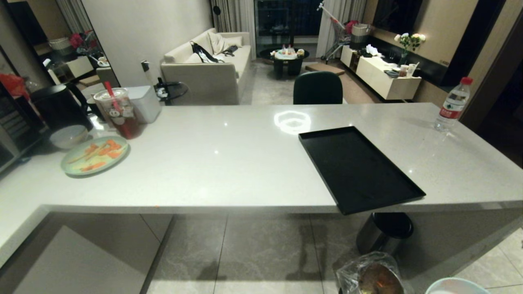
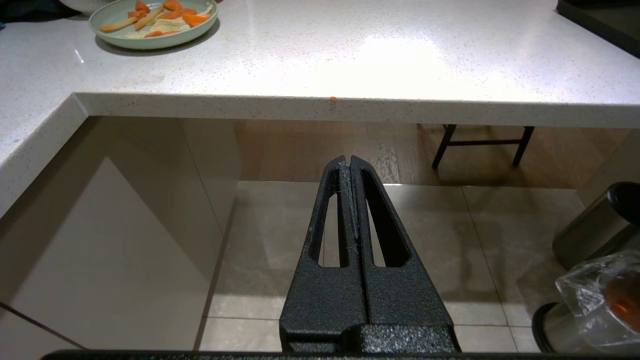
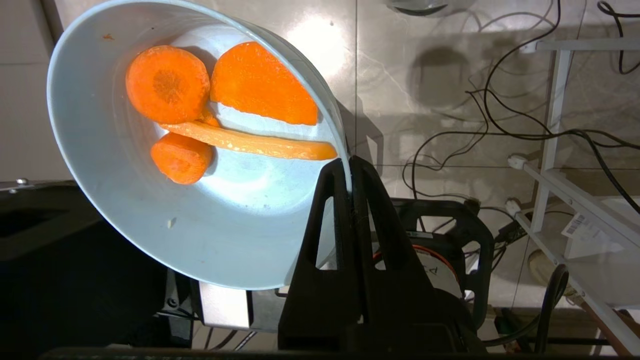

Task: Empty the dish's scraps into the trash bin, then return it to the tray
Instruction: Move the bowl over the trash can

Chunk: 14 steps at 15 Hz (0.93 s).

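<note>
4 carrot pieces (image 3: 220, 115), 3 round slices and 1 long strip, lie inside the light-blue bowl (image 3: 165, 220), and they are not yet tipped out. The right gripper (image 3: 348, 172) has its jaws closed on the bowl's rim, holding it near the trash bin (image 1: 374, 275), which sits at 5 o'clock in the head view. For a good pour, the rim should probably come directly over the bin's plastic lining before tilting further, so no slice falls on the floor. The bowl looks smooth and plain. The left gripper (image 2: 348, 162) is parked, jaws closed on nothing. The black tray (image 1: 359, 167) waits on the counter.
</note>
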Tool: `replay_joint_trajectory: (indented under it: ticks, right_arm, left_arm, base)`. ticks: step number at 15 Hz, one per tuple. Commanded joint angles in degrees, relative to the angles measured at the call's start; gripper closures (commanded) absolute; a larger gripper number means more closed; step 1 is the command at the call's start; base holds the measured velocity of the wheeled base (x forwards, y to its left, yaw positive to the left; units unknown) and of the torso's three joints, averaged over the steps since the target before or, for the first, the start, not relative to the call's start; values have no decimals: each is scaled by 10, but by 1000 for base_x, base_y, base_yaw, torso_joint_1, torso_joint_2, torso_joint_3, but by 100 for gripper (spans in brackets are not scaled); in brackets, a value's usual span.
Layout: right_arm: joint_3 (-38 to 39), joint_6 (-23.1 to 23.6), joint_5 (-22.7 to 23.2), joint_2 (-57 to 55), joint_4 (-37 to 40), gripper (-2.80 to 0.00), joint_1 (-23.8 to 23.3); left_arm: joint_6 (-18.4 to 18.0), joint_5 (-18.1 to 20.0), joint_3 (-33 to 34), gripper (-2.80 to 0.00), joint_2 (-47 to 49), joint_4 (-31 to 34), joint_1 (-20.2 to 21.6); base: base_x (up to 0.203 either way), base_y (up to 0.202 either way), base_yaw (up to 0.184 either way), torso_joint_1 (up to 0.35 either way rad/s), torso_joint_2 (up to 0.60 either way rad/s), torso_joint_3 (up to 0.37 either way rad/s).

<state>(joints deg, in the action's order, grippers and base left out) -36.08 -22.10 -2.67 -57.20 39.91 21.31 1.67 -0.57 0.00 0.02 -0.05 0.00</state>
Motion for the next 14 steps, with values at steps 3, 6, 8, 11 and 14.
replay_joint_trajectory:
  ticks: [3, 6, 8, 11, 14]
  right_arm:
    - [-30, -24, 2, -32, 2, 0, 0]
    - [-57, -76, 2, -48, 3, 0, 0]
    - [-60, -91, 1, -49, 3, 0, 0]
    - [-54, -92, 1, -49, 5, 0, 0]
    - [-54, -92, 0, -51, 3, 0, -1]
  left_arm:
    - [0, 0, 0, 0, 1, 0, 0]
    - [0, 0, 0, 0, 0, 0, 0]
    - [0, 0, 0, 0, 0, 0, 0]
    - [1, 0, 0, 0, 0, 0, 0]
    - [0, 0, 0, 0, 1, 0, 0]
  base:
    - [0, 0, 0, 0, 0, 0]
    - [0, 0, 0, 0, 0, 0]
    - [0, 0, 0, 0, 0, 0]
    - [0, 0, 0, 0, 0, 0]
    - [0, 0, 0, -102, 240, 157]
